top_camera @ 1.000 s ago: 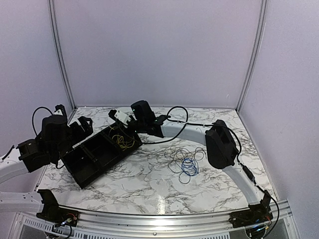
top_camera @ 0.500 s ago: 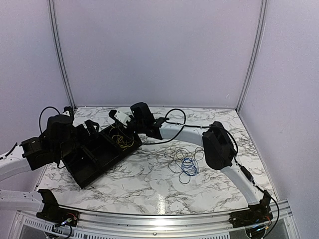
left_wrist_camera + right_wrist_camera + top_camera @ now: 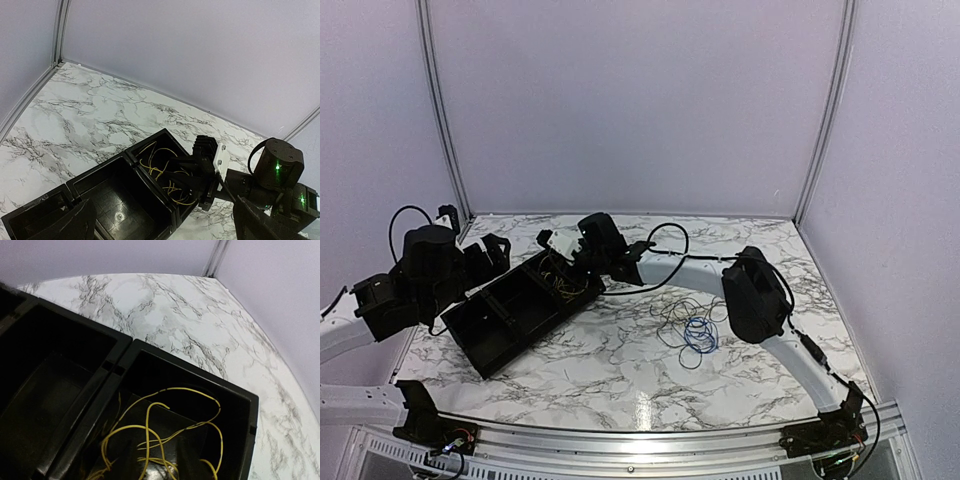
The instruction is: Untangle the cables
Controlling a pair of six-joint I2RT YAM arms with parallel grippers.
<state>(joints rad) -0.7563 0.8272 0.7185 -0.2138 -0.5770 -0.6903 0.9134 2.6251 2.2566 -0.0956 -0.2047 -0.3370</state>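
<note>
Yellow cable (image 3: pixel 563 280) lies in loose loops inside the end compartment of the black divided tray (image 3: pixel 500 320), the end nearest the right arm (image 3: pixel 755 295); the wrist view shows it spread over that compartment's floor, all of it inside the walls. Right hand (image 3: pixel 565 262) is down at that same compartment, right over the yellow loops. It's partly open and still opening; can't tell from any view whether its fingers touch the wire. Left hand (image 3: pixel 470 235) is fully released, fingers spread wide with nothing between them, and hovers above the surface (image 3: pixel 620 370) at the tray's far-left side, angled toward the tray. The tray sits skewed on the surface, left of centre. Blue cable (image 3: pixel 699 335) is on the bare surface right of centre, wound into small tight loops just beside the right arm's elbow. Black cable (image 3: pixel 682 308) sprawls in wider thin loops around and across the blue one; the two overlap, not separated. That pair is well apart from the tray and from both hands.
</note>
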